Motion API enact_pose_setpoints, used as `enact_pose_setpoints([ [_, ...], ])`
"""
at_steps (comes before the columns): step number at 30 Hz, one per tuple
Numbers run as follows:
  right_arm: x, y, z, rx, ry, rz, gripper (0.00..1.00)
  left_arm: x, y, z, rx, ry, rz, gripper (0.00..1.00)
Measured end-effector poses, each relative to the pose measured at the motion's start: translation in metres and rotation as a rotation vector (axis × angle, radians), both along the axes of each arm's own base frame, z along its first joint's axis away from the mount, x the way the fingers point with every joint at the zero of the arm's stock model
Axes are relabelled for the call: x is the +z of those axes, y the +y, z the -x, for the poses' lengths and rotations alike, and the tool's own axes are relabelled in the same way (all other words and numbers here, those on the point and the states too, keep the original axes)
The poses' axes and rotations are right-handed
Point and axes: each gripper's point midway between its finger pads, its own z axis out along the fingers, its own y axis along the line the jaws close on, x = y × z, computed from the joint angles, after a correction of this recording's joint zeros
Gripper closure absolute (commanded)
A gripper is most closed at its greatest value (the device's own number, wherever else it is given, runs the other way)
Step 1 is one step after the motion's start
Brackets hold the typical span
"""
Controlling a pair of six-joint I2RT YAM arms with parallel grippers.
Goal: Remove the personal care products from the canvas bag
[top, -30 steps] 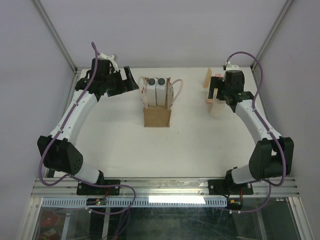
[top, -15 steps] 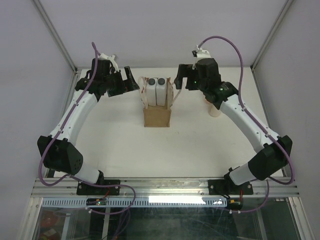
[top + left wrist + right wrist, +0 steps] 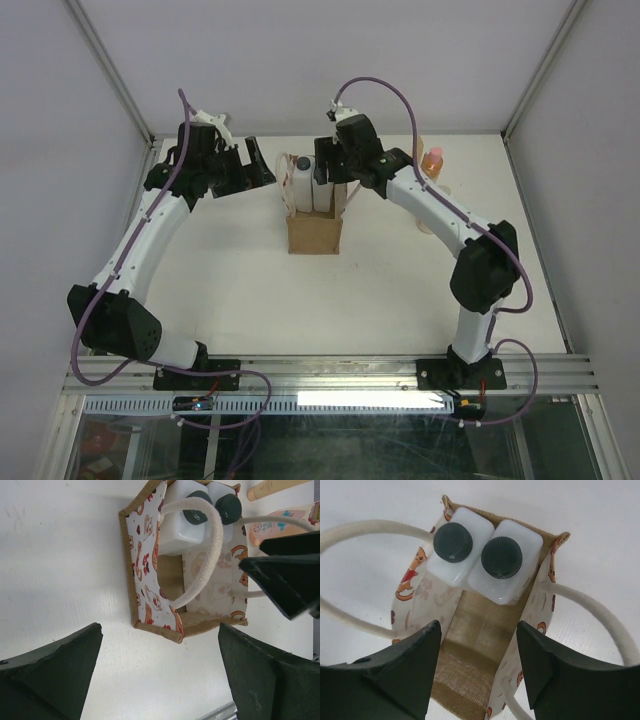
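Top, bag point(image 3: 314, 232): stands upright toward the back of the table point(image 3: 240, 280), brown side to the camera and mouth up, so bottles can lift straight out.
Top, right pincer point(image 3: 333, 178): hangs over the bag's mouth, placed for a downward reach, I judge. One bottle shows beside it; only the other's top is hidden beneath.
Top, left pincer point(image 3: 258, 165): just beside the bag, apart from it, likely ready to steady it.
Top, pink bottle point(image 3: 433, 160): already out, standing back right.
Left wrist, left pincer: fingers spread wide, holding nothing.
Left wrist, bag: boxy, with white panels printed red-orange. Pale rope handles point(image 3: 216, 540) arch over the opening.
Left wrist, tube point(image 3: 272, 486): tan, lying beyond the bag.
Right wrist, right pincer: fingers apart, empty, straddling the mouth.
Right wrist, white bottles point(image 3: 507, 587): two, squarish, with dark ribbed caps, touching side by side at one end of the bag. The brown floor beside them is bare.
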Motion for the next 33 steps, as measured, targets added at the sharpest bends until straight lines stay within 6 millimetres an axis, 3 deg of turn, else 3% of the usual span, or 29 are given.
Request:
enact_pose_setpoints([
  [6, -0.035, 0.002, -0.006, -0.018, 0.078, 0.055, 0.42, 0.016, 0.005, 0.005, 0.008, -0.052, -0.011, 0.01],
  [21, -0.058, 0.015, -0.031, -0.087, 0.063, 0.133, 0.39, 0.010, 0.013, 0.007, 0.007, -0.046, -0.065, 0.01],
  [33, -0.072, 0.012, -0.051, -0.165, 0.050, 0.189, 0.34, 0.008, 0.014, 0.009, 0.009, -0.036, -0.070, 0.01],
])
